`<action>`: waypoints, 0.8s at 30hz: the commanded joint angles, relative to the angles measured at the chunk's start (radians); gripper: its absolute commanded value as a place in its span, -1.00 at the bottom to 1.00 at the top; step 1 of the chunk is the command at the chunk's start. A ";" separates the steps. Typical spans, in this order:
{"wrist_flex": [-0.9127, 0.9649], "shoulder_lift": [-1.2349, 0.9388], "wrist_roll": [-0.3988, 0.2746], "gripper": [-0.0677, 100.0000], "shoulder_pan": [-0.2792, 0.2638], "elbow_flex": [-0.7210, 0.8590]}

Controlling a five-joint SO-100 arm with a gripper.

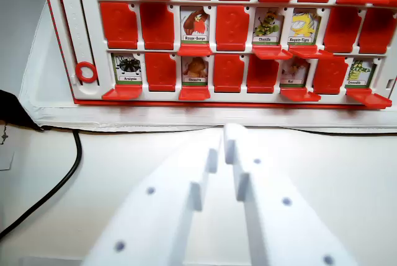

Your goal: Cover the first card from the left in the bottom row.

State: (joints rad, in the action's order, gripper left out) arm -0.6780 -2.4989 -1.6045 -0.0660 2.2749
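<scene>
White plastic two-fingered claw (222,145) fills the lower foreground, its toothed fingers nearly together with only a thin slit between them, clenched on nothing and touching nothing, poised over the bare white tabletop (347,173). Beyond its tips stands the red-and-white flip-card game board (80,36) on a white sheet. At the wrist view's left, a black cable (73,160) curves across the table. In the bottom row, the leftmost card, a spider picture labelled Araignée (128,68), lies uncovered, its red flap (122,93) folded down, well apart from the claw.
</scene>
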 commanded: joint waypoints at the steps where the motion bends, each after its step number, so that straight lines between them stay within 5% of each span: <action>1: 0.144 0.031 0.020 -1.00 -0.037 0.038; 10: 0.454 0.230 0.048 -1.00 -0.135 0.173; 24: 0.758 0.673 0.057 -1.00 -0.216 0.081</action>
State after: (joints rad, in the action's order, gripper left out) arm 0.0230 -1.8561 -1.5509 -0.2730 2.4651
